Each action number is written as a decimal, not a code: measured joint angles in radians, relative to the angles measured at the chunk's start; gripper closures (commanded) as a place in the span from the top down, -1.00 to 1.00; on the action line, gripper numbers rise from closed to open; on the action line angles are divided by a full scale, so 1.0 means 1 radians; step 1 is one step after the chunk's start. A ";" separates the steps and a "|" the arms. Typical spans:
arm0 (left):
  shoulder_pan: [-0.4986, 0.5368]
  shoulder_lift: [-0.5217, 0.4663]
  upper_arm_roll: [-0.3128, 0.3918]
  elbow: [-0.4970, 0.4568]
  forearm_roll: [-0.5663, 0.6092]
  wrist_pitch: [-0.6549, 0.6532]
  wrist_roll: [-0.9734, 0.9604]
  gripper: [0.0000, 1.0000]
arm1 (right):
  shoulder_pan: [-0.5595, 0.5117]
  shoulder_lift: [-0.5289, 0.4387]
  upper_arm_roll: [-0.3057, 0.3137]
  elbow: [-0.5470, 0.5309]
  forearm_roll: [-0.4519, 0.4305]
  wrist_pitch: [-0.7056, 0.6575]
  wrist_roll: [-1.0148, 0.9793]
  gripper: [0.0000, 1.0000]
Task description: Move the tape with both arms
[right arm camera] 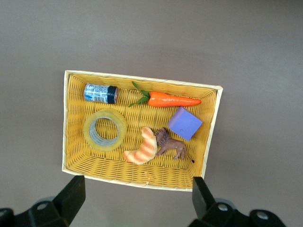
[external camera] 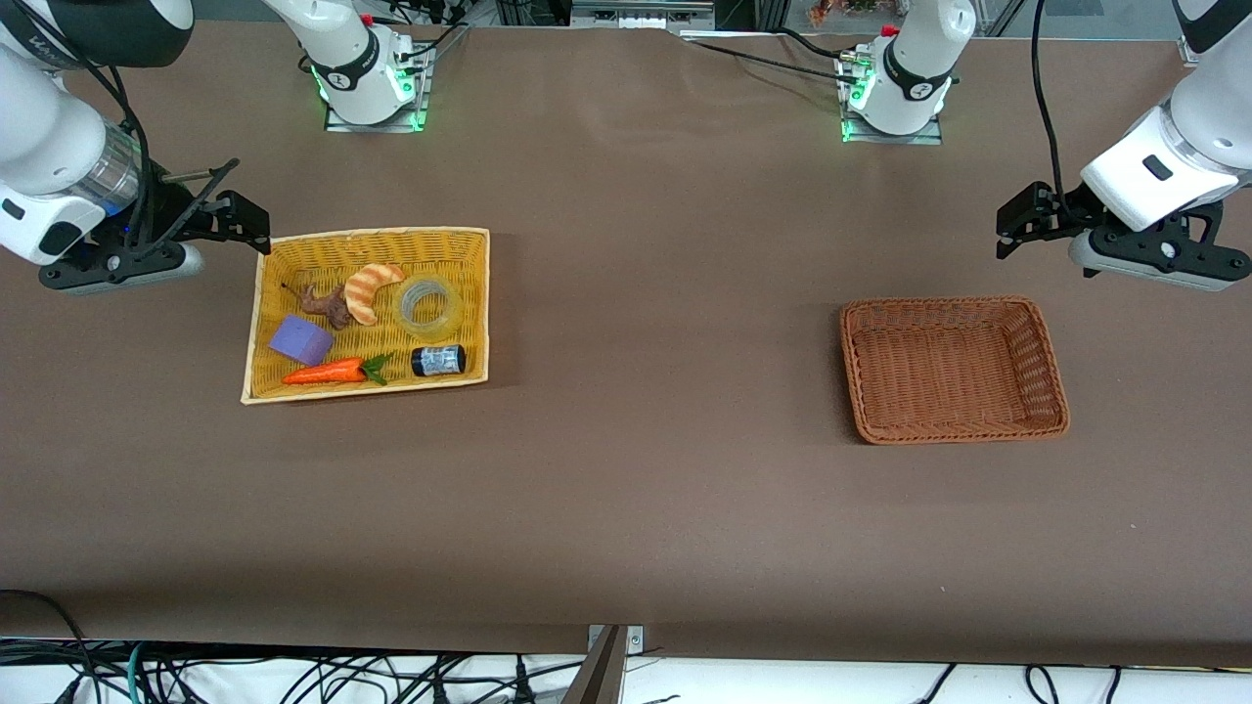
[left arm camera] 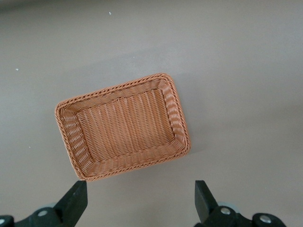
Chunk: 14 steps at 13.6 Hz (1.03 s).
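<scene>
tape [external camera: 428,304]: flat in yellow basket [external camera: 264,293], below right gripper [external camera: 240,217]
right gripper: open, empty
left gripper [external camera: 1022,220]: open, over table [external camera: 636,489] by brown basket [external camera: 1051,367]

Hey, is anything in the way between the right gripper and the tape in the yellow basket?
Nothing visible. The open right gripper hangs at the yellow basket's edge. The tape lies flat and uncovered, with the croissant beside it and the small black jar nearer the camera, neither touching it.
</scene>
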 measured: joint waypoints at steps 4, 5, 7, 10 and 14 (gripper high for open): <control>0.000 0.005 0.000 0.004 0.000 -0.011 0.000 1.00 | 0.000 0.000 0.000 0.000 0.000 -0.016 0.000 1.00; 0.000 0.005 0.000 0.004 0.000 -0.012 0.000 1.00 | 0.000 0.000 0.000 0.000 0.000 -0.016 0.000 1.00; 0.000 0.005 0.000 0.004 0.000 -0.017 0.000 1.00 | 0.000 -0.001 0.000 0.000 0.000 -0.016 -0.001 1.00; 0.000 0.005 0.000 0.004 0.000 -0.026 0.000 1.00 | 0.000 -0.001 0.000 0.000 0.000 -0.017 -0.001 1.00; 0.000 0.005 0.000 0.004 0.000 -0.027 0.000 1.00 | 0.000 -0.001 0.000 0.000 0.000 -0.018 -0.001 1.00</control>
